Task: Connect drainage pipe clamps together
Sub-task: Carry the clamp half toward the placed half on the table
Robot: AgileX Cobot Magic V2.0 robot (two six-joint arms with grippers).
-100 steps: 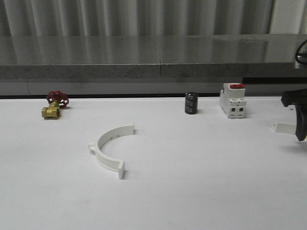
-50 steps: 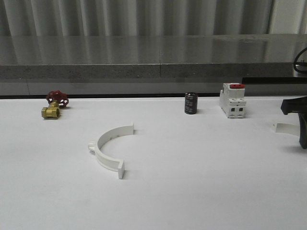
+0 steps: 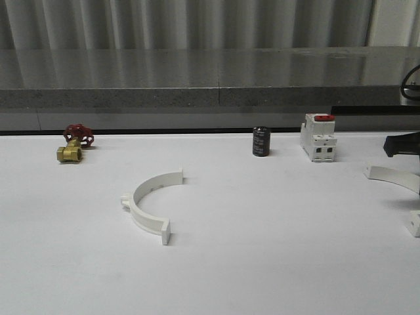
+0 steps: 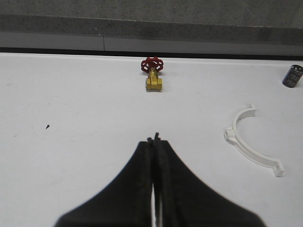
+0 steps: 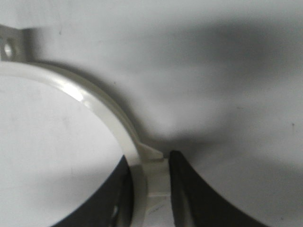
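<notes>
Your right hand (image 5: 150, 189) now grips the second half-ring (image 5: 94, 109) between its fingers, where earlier only one flange showed beside it. That readies it for carrying to the first half-ring (image 3: 149, 203), well apart on the desk (image 3: 262, 262). Your left hand (image 4: 154, 142) hangs closed, empty.

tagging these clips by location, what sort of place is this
Probably a lab or workshop test bench: a plain white table holding loose hardware, namely a brass valve, a switch block and white pipe clamp halves, with corrugated metal wall behind.
</notes>
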